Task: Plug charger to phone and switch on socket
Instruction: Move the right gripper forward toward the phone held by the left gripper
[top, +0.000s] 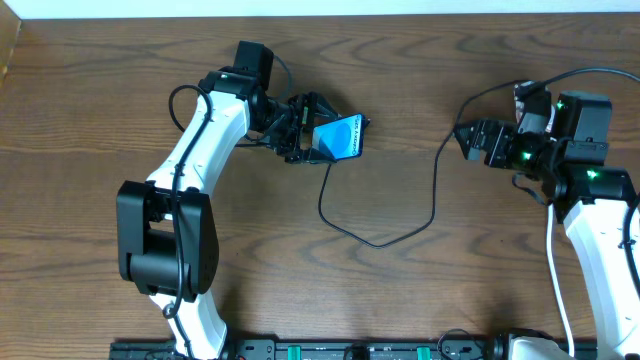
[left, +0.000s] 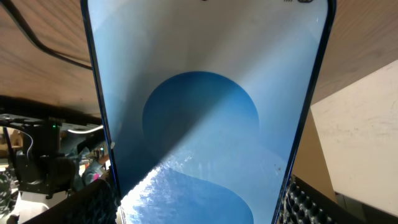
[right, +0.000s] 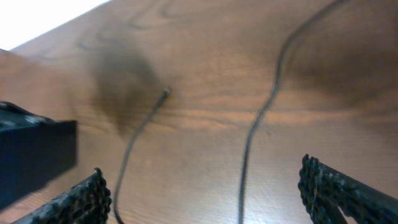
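My left gripper (top: 305, 135) is shut on the phone (top: 338, 138) and holds it tilted above the table. The blue screen fills the left wrist view (left: 205, 93), with the finger pads (left: 205, 208) on both long edges. The charger's thin black cable (top: 375, 243) runs from the phone's lower end, loops across the table and passes under my right gripper (top: 468, 138). The right gripper (right: 205, 196) is open above the table, with two cable strands (right: 255, 124) under it. I cannot tell whether the tip is in the phone. The socket is mostly hidden; a white bit with red (top: 521, 92) shows behind the right wrist.
A black block (right: 31, 155) sits at the left of the right wrist view, blurred. A white cord (top: 551, 262) runs along the right arm. The cable at the back right is the right arm's own. The table's far edge (top: 320, 14) is close behind.
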